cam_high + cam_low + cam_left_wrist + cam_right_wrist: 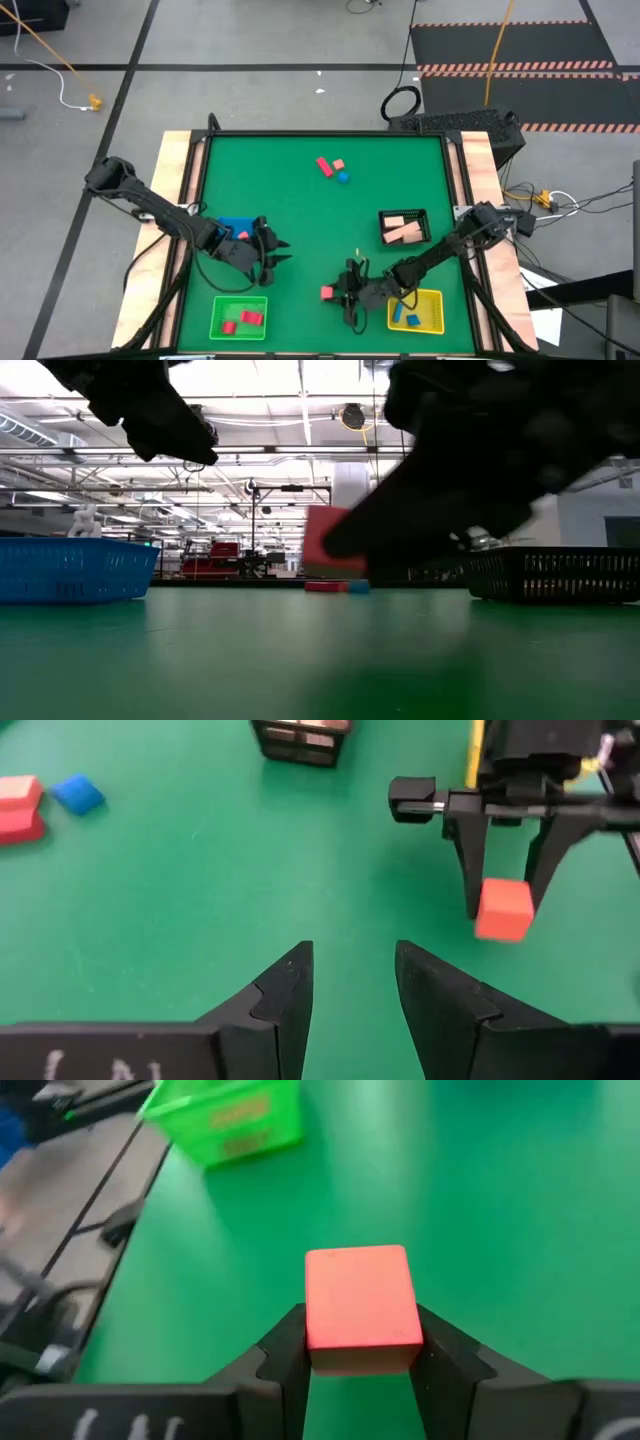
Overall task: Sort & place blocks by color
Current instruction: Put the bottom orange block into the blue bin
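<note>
Right pincer [360, 1355] pinching red cube [360, 1310], low over counter [300, 210] near front. We judge green tray [240, 317] lies leftward, nearer left pincer [350, 990], which hangs spread, empty.

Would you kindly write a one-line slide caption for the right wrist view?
Right hand closed on a red cube above the green table, with the green tray ahead.

the table mat [300, 220] was green. the held cube [360, 1308] was salmon-red between black fingers [285, 1355]. trays at the lower frame were lime green [238, 318] and yellow.
</note>
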Robot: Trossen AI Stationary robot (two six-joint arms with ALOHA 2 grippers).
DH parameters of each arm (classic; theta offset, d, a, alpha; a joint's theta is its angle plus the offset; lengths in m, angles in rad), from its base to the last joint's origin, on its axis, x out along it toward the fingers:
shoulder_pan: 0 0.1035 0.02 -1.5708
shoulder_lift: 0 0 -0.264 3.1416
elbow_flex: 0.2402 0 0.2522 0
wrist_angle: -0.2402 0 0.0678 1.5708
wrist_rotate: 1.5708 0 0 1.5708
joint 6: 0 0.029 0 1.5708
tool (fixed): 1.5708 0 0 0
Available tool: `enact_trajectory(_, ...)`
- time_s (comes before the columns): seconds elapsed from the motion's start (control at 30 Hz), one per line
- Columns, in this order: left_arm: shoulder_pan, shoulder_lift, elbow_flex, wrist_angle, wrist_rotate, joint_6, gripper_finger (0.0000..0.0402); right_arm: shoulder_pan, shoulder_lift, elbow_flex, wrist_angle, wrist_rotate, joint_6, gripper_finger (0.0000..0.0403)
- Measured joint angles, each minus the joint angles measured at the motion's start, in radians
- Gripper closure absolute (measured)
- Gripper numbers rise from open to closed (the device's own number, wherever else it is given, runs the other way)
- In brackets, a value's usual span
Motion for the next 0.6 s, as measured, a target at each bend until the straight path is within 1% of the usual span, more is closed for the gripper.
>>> enact_trajectory(0.13, 0.025, 0.0, 0.0, -0.001, -0.001, -0.044, 0.0256, -0.056, -0.04, 0.0, 0.001, 0.002, -0.102, 0.0286)
enact_trajectory(0.3, 0.073, 0.0, 0.0, -0.011, 0.001, -0.101, 0.0256, -0.128, -0.096, 0.0, -0.002, 0.008, -0.315, 0.0279)
enact_trajectory(0.4, 0.105, 0.0, 0.0, -0.008, 0.0, -0.087, 0.0256, -0.17, -0.119, 0.0, -0.014, 0.009, -0.409, 0.0278)
enact_trajectory(0.6, 0.141, 0.0, 0.0, 0.004, 0.0, 0.003, 0.0256, -0.242, -0.133, 0.0, -0.032, 0.011, -0.514, 0.0276)
